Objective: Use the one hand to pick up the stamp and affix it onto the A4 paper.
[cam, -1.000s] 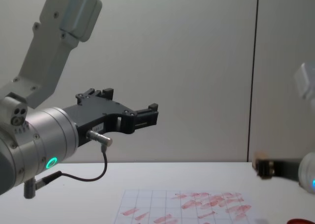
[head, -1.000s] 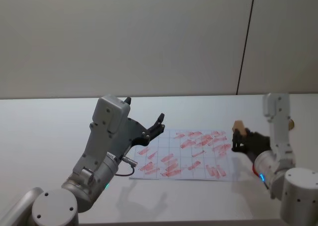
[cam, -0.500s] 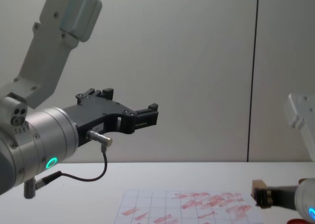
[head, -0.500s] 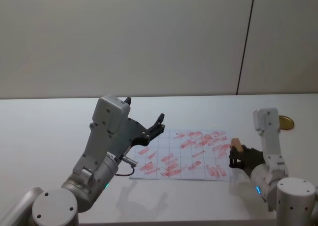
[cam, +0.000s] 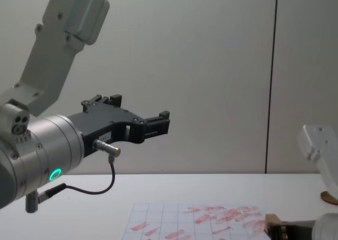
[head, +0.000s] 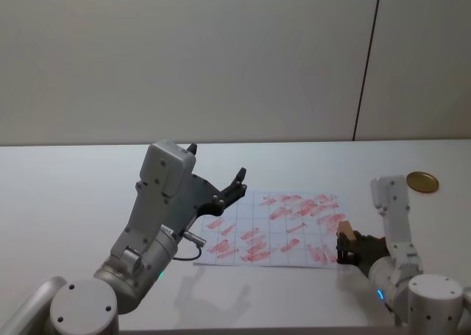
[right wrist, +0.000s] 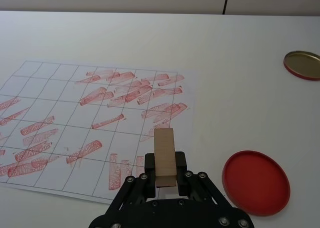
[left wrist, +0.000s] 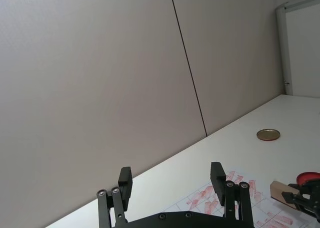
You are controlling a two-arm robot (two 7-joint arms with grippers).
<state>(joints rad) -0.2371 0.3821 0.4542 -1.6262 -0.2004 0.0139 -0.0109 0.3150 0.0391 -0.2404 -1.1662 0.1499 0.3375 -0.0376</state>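
Wood stamp (right wrist: 164, 155) clamped in the right gripper (right wrist: 164, 169), low over the near right corner of the paper (right wrist: 75, 95).
Its fingers are closed on the stamp's base, free end towards the grid; whether it touches the paper cannot be told. To print well, I would set the face down flat on a bare cell, press evenly without sliding, since most marks are smeared, then lift straight off, clear of the red pad (right wrist: 256, 182). The left gripper (left wrist: 171, 174) hangs wide open, holding nothing, left of the paper.
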